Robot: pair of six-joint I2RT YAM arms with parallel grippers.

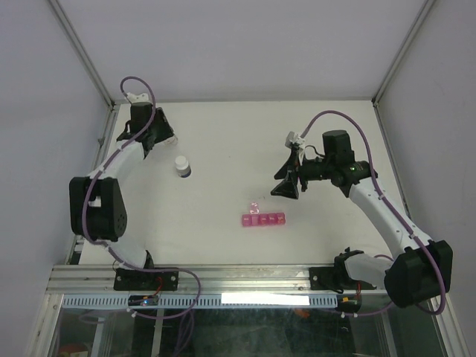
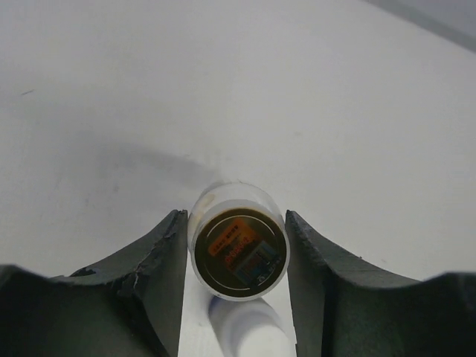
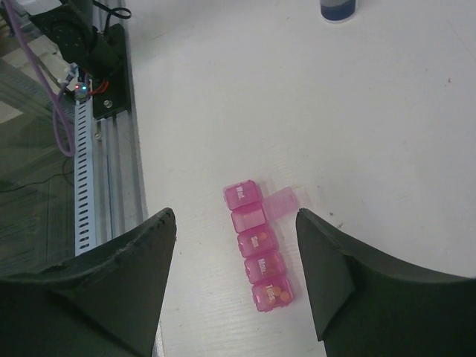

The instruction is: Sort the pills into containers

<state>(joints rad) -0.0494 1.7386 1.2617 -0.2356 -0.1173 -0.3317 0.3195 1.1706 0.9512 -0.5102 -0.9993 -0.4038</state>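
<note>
Organiser pink, lid up | left hand flanking bottle, grip unclear | right hand open

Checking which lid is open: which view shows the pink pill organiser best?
Right wrist: the pink pill organiser shows near and sharp, one lid flipped open. Top external shows it small; left wrist not at all.

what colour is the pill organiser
The pill organiser is translucent pink, clearest in the right wrist view.

surface: white table; walls: plain pale panels; near edge: aluminium rail; light: even, soft shadows
</note>
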